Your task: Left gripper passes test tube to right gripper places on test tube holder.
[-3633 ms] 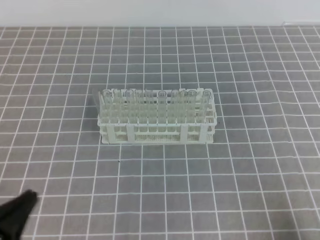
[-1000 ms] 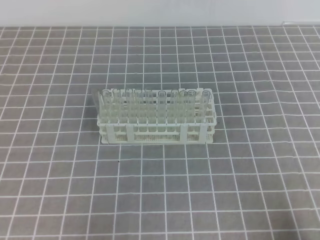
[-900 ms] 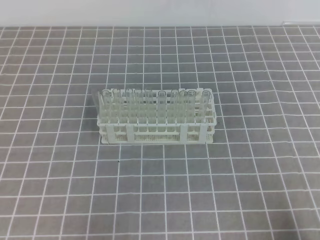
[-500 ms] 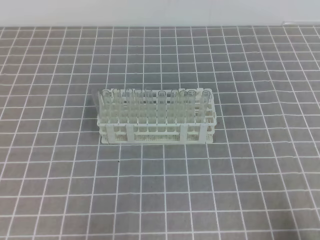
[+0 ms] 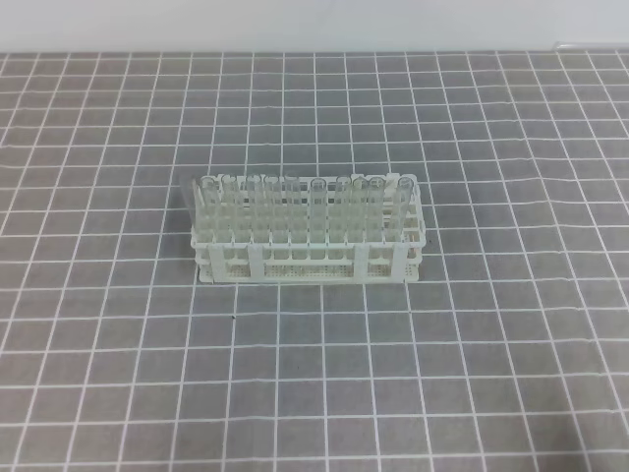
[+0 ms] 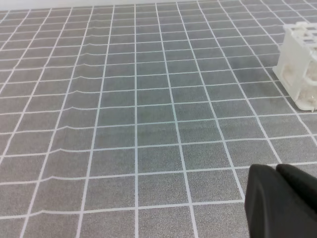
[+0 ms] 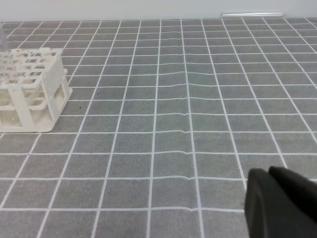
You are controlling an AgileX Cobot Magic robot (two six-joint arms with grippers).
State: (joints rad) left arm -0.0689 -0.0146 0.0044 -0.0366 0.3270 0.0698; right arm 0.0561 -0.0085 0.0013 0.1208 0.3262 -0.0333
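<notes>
The white lattice test tube holder [image 5: 310,258] stands mid-mat in the exterior high view, with several clear test tubes [image 5: 319,202] upright in its holes; they look alike and I cannot tell the task's tube from the others. Only the right gripper's dark edge shows in that view, at the bottom right corner. In the left wrist view the left gripper [image 6: 277,171] sits low at the bottom right, its black fingers together with nothing between them, and a corner of the holder [image 6: 297,74] is far off to the right. In the right wrist view the right gripper [image 7: 270,173] is likewise shut and empty, with the holder [image 7: 34,94] far to the left.
A grey mat with a white grid [image 5: 491,374] covers the whole table. A pale wall [image 5: 314,25] runs along its far edge. The mat shows slight ripples [image 6: 74,99] in the left wrist view.
The black left gripper that showed at the bottom left corner of the exterior high view 3.6 s ago has left that view. Over the last second nothing has moved.
</notes>
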